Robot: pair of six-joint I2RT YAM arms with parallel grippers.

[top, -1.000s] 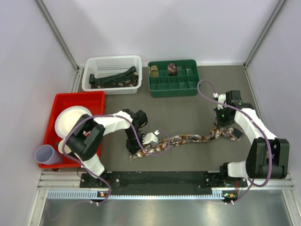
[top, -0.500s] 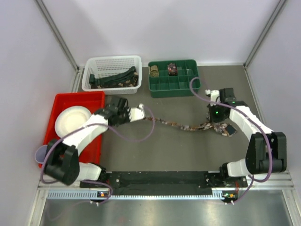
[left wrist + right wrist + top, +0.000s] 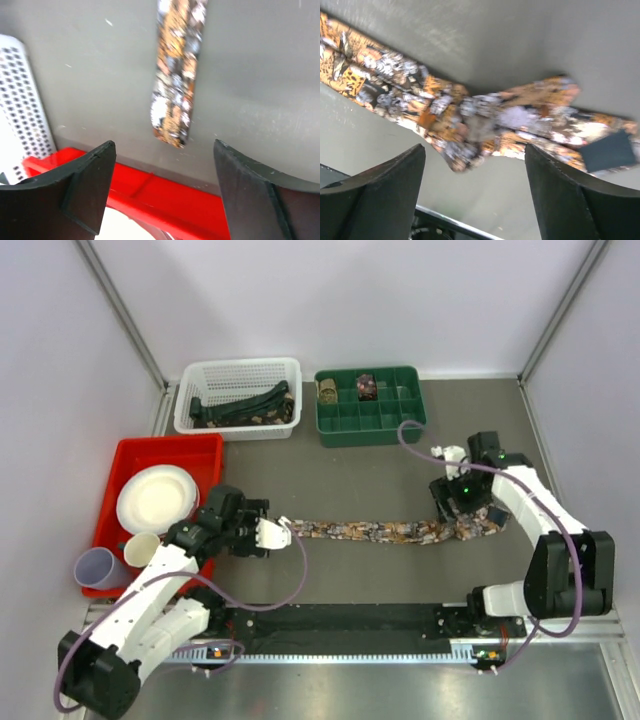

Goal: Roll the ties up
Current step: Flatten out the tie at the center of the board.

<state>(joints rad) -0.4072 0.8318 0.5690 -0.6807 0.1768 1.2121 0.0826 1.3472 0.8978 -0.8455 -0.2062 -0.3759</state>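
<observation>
A brown-red speckled tie lies flat in a nearly straight strip across the middle of the table. Its narrow end stops just ahead of my left gripper, which is open and empty. The wide end is bunched and folded under my right gripper, which hangs open above it with nothing between the fingers. Two small rolled ties sit in back compartments of the green tray. Dark ties lie in the white basket.
A red tray at the left holds a white plate and a beige cup; a purple cup is at its front corner. Its red edge runs right below my left fingers. Purple cables loop off both arms.
My left gripper pulled the tie's narrow end toward the front left, straightening the strip, then opened and let go. My right gripper also opened and released the wide end.
</observation>
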